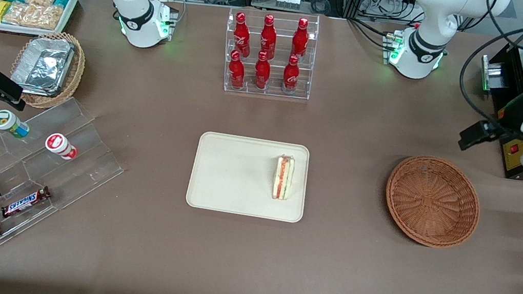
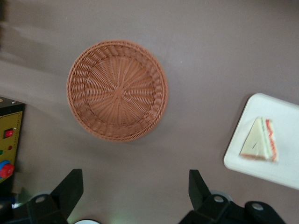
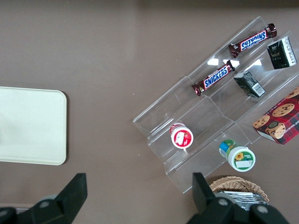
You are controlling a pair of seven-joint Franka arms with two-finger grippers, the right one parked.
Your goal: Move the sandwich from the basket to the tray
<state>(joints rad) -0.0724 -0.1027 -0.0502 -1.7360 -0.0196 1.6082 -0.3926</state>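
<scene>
Now sandwich (image 1: 283, 178) on tray (image 1: 230, 184); basket (image 1: 432, 200) empty; hand (image 2: 135, 193) released, fingers spread, high above basket.

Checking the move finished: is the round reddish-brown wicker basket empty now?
Empty: the basket shows bare weave; the sandwich lies on the tray. The open gripper hovers above.

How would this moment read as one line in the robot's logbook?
sandwich: on tray | basket: empty | gripper: open, raised above table near basket

Robot lab: cabled arm bases (image 1: 418, 51), mock-shop table (image 1: 327, 260).
</scene>
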